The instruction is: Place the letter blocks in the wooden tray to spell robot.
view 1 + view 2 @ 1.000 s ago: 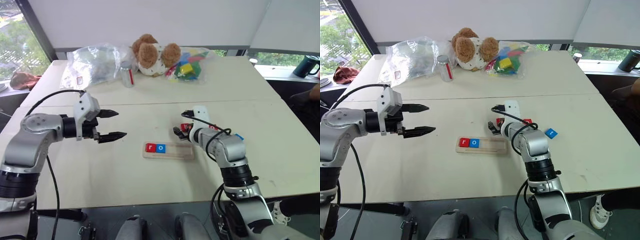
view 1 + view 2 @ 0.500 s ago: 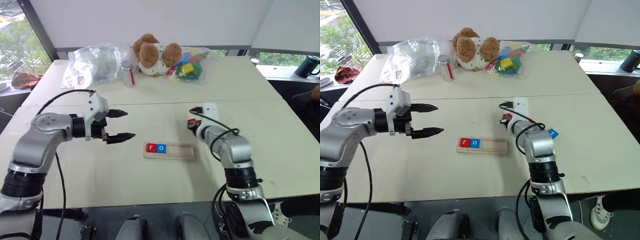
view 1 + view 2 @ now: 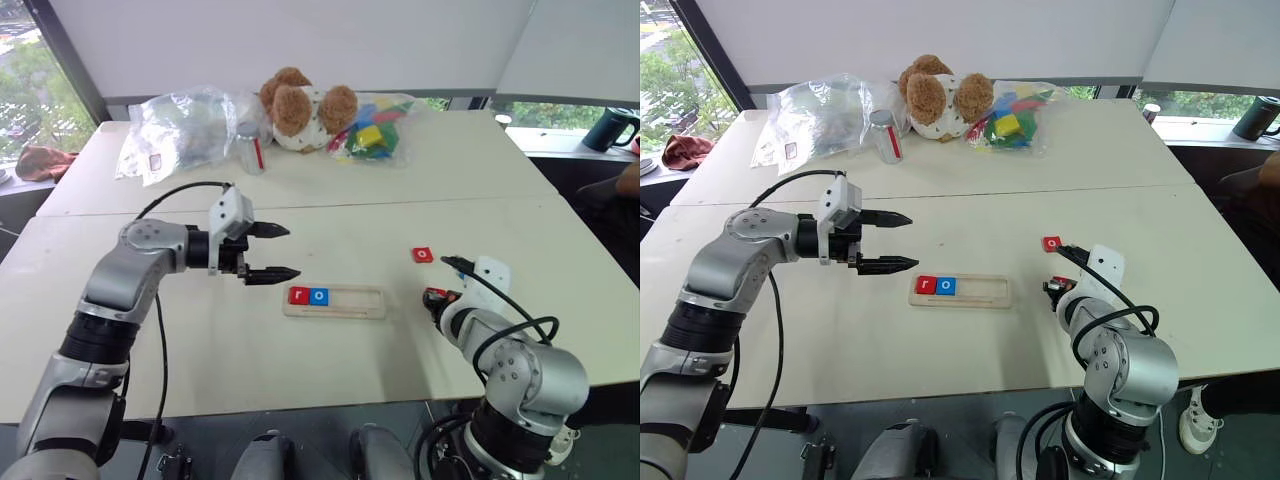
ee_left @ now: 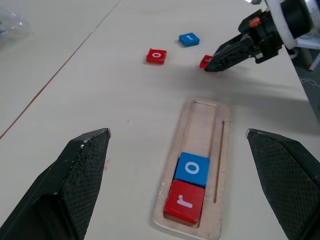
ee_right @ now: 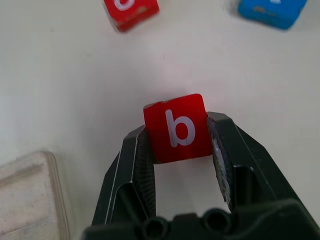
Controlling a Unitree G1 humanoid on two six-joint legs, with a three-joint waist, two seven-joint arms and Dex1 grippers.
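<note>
holding the b, two slots filled

pinching the red b tile (image 5: 176,128) by two opposite edges, the right gripper (image 5: 177,137) hangs near the tray's (image 4: 206,130) empty end; the tile looks light, stiff and smooth, so it could twist or slip in a shallow pinch; gripping mid-edge with the letter face up seems safest; r (image 4: 184,201) and o (image 4: 192,169) sit side by side at one end of the tray; a red o (image 4: 156,56) and a blue tile (image 4: 189,39) lie loose on the surface (image 3: 300,370) beyond it; the left gripper (image 3: 272,251) hovers wide and empty beside the tray's filled end.
</note>
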